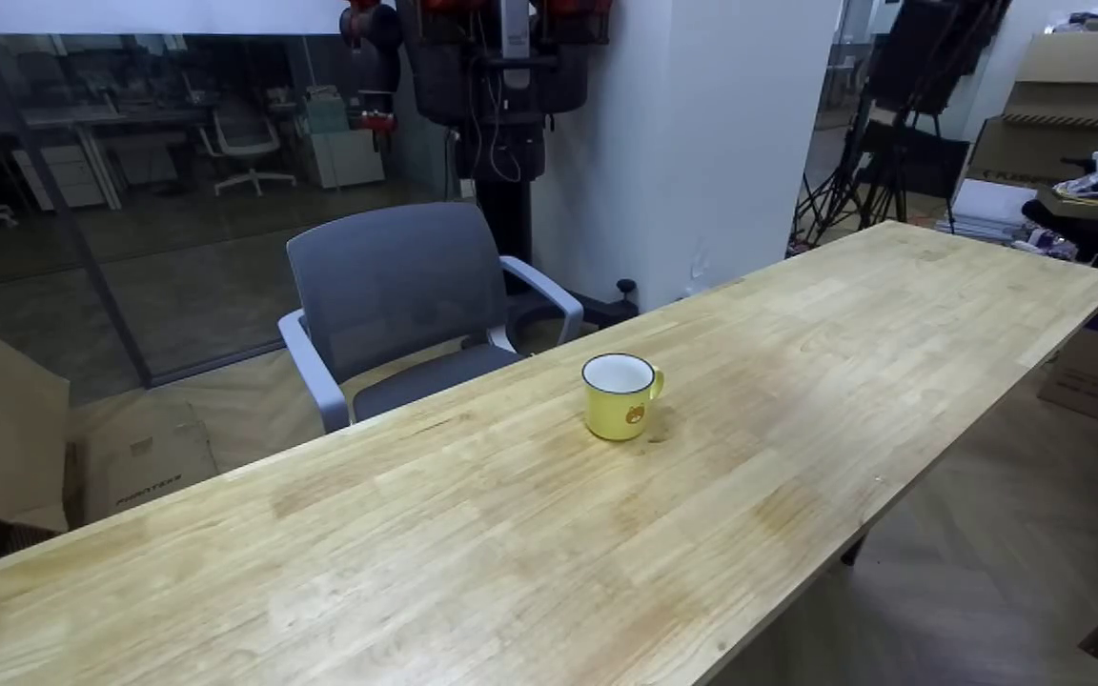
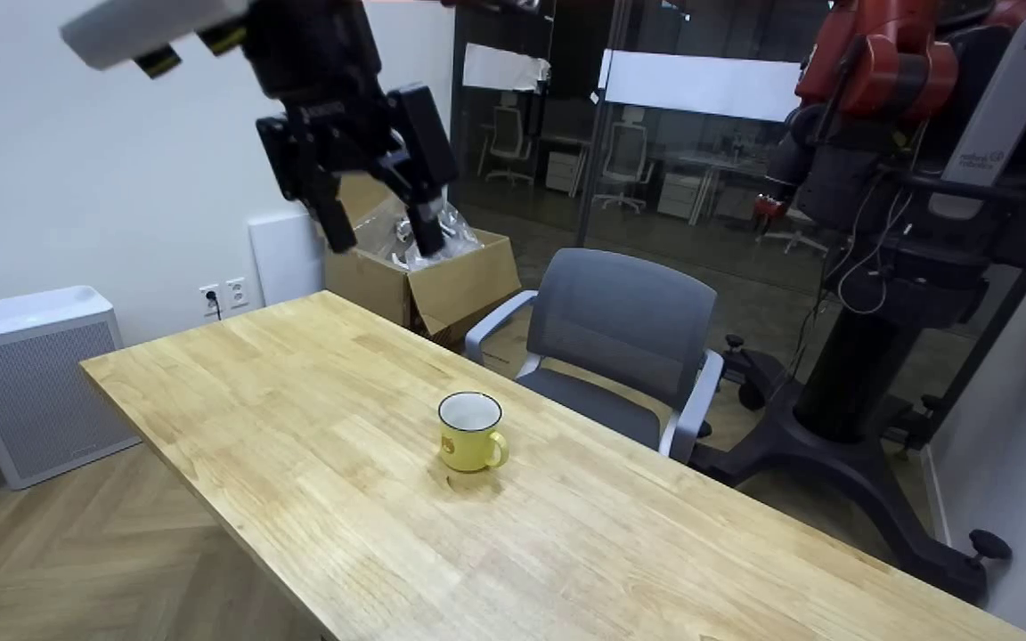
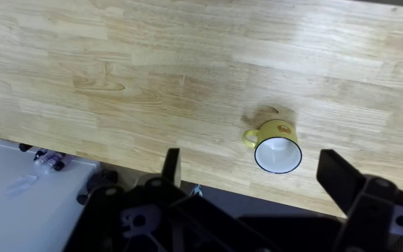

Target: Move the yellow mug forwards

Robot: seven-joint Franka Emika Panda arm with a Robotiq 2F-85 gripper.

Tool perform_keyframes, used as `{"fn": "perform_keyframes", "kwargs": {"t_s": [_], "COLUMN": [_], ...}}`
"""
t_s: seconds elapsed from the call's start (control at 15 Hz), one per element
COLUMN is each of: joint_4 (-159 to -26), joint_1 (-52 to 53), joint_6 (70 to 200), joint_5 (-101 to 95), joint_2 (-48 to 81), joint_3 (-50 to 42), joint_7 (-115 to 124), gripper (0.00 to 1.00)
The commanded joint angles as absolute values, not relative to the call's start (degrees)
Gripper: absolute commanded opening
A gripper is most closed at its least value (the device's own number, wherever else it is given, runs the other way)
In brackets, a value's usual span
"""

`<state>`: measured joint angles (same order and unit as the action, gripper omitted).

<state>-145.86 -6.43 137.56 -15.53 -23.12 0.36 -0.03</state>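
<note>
The yellow mug [image 1: 611, 412] is small, with a white inside, a dark rim line and a bear picture. It stands upright on the wooden table [image 1: 473, 534], and shows in both exterior views [image 2: 467, 450]. My gripper [image 2: 386, 239] hangs in the air above the table, up and to the left of the mug in that exterior view. In the wrist view, the gripper [image 3: 249, 154] is open, its two fingers wide apart and with nothing between them. The mug [image 3: 275, 130] lies below, beyond the fingertips, with its handle to the left. The gripper does not touch it.
A grey office chair [image 1: 396, 286] stands at the table's long edge, and also shows in an exterior view [image 2: 624, 312]. An open cardboard box [image 2: 464, 276] stands behind the table's end. A red and black robot [image 2: 887, 178] stands behind the chair.
</note>
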Motion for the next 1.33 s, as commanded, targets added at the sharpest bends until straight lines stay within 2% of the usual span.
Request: {"fn": "perform_keyframes", "kwargs": {"t_s": [0.0, 0.07, 0.47, 1.0, 1.07, 1.27], "joint_4": [-143.0, -145.6, -142.9, -133.2, -137.7, -136.9], "joint_1": [-6.9, -6.7, -6.5, -3.8, -4.3, -4.5], "joint_6": [145.0, 142.6, 145.4, 144.9, 145.8, 146.1], "joint_5": [-16.4, -15.9, -16.2, -7.0, -8.4, -8.0], "joint_2": [-13.3, -18.0, -11.6, 4.4, -0.7, 1.4], "joint_3": [-0.4, -0.6, -0.8, -4.5, -4.0, -3.9], "joint_7": [0.9, 0.0, -0.1, -35.4, -29.5, -30.6], "gripper": [1.00, 1.00, 1.00, 1.00, 1.00, 1.00]}}
